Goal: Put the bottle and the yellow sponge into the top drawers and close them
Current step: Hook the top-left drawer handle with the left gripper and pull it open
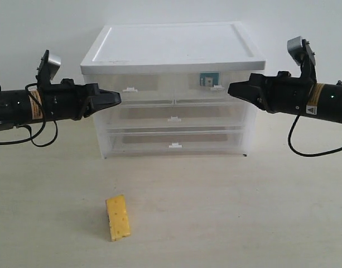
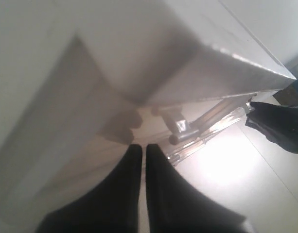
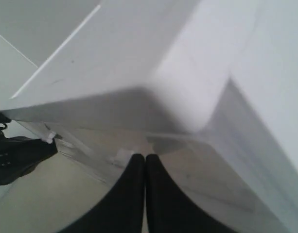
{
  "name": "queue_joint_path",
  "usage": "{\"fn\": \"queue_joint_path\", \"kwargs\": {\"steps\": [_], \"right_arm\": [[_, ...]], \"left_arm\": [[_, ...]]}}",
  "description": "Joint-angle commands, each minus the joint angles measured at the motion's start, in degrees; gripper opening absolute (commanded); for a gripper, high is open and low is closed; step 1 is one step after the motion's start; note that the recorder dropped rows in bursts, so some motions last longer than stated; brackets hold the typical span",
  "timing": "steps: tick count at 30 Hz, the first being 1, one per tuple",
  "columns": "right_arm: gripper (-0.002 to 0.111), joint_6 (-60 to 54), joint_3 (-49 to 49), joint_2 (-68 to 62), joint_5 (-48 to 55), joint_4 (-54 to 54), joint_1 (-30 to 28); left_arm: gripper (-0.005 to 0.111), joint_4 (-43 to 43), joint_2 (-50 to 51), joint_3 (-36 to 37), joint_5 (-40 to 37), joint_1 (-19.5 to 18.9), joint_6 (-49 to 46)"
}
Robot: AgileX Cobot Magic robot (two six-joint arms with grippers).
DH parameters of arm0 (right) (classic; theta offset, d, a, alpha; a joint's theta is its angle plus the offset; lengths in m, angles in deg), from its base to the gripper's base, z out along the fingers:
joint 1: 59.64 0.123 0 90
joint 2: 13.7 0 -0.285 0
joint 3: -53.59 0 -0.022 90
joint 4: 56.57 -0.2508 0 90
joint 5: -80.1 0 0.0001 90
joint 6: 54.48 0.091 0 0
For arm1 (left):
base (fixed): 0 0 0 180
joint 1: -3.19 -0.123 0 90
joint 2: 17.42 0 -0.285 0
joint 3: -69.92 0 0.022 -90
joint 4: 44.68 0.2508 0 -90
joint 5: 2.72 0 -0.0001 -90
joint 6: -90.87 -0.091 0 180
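Observation:
The yellow sponge lies flat on the table, in front of the drawer unit and to its left, with neither gripper near it. Both top drawers stand pushed in: the left one and the right one. A teal-labelled shape, the bottle, shows through the right drawer's front. My left gripper is shut and empty, its tip at the left top drawer's front near the unit's left corner. My right gripper is shut and empty beside the right drawer's white tab handle. In the wrist views both pairs of black fingers sit pressed together.
The white-lidded drawer unit stands at the back middle, with two full-width drawers under the top pair. Light wooden table spreads in front. Each arm hangs level at one side of the unit.

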Motion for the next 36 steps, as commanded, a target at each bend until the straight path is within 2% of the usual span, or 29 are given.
{"fn": "queue_joint_path", "kwargs": {"steps": [1, 8, 10, 13, 16, 20, 24, 26, 36], "right_arm": [[0.000, -0.8, 0.3, 0.3, -0.5, -3.7, -0.2], [0.000, -1.1, 0.3, 0.3, -0.3, -3.7, -0.2], [0.000, -1.1, 0.3, 0.3, -0.3, -3.7, -0.2], [0.000, -0.9, 0.3, 0.3, -0.4, -3.6, -0.2], [0.000, -0.9, 0.3, 0.3, -0.6, -3.2, -0.2], [0.000, -0.9, 0.3, 0.3, -0.8, -2.9, -0.2], [0.000, -1.0, 0.3, 0.3, -0.8, -3.1, -0.2], [0.000, -1.0, 0.3, 0.3, -0.8, -3.5, -0.2], [0.000, -1.4, 0.3, 0.3, -0.8, -3.9, -0.2]], "left_arm": [[0.004, 3.4, -0.3, -0.6, -4.0, -0.7, 6.1], [0.004, 3.6, -10.4, 7.6, -10.0, -1.8, 2.7], [0.006, 3.3, -11.6, 8.7, -8.7, -0.9, 2.8], [0.023, 2.6, -11.1, 8.7, -4.5, 0.7, 5.0], [0.050, 1.3, -8.0, 6.6, -1.3, 2.7, 9.0], [0.048, 1.2, -4.6, 3.0, -0.4, 3.1, 10.8], [0.048, -4.1, -2.5, -0.9, -0.5, 2.9, 7.7], [0.048, -4.2, -1.9, -1.9, 1.3, 3.1, 9.5], [0.046, -7.9, 1.6, -2.3, 6.3, 3.1, 11.2]]}}
